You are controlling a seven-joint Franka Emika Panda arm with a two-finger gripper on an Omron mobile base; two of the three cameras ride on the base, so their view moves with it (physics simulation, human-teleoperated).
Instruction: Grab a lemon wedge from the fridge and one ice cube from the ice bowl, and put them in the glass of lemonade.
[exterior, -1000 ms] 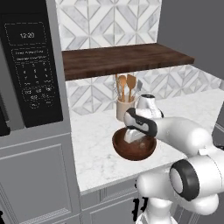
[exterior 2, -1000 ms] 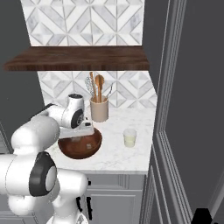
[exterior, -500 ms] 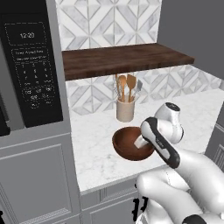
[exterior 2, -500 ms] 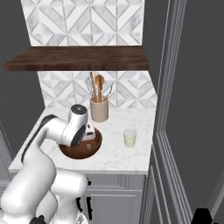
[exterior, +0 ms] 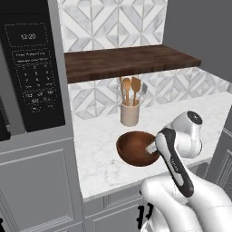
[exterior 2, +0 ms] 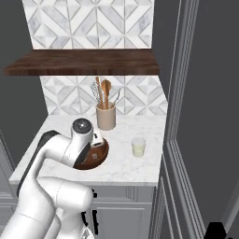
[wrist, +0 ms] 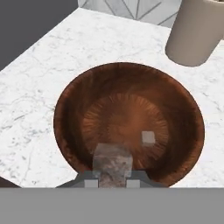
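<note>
The ice bowl (wrist: 70,109), a wide dark brown wooden dish, lies just below my gripper (wrist: 112,177). The gripper is shut on one ice cube (wrist: 112,161), a pale translucent block held between the fingertips just above the bowl's near rim. A second small ice cube (wrist: 148,138) rests on the bowl's floor. From the left base, the gripper (exterior: 152,147) dips over the bowl's (exterior: 131,149) right edge. The glass of lemonade (exterior 2: 138,146) stands on the counter right of the bowl (exterior 2: 95,158). The fridge (exterior 2: 205,116) rises at the far right. The lemon wedge is out of view.
A beige utensil holder (exterior: 129,113) with wooden spoons stands behind the bowl, also at the hand view's top right (wrist: 197,35). A dark wooden shelf (exterior: 127,61) hangs above the counter. A black microwave (exterior: 29,68) sits at the left. The marble counter's front edge (exterior 2: 93,179) is close.
My wrist has swung to the right over the bowl while the arm's elbow dropped toward the base. The jaws stay closed on the ice cube. Bowl and glass have not moved.
</note>
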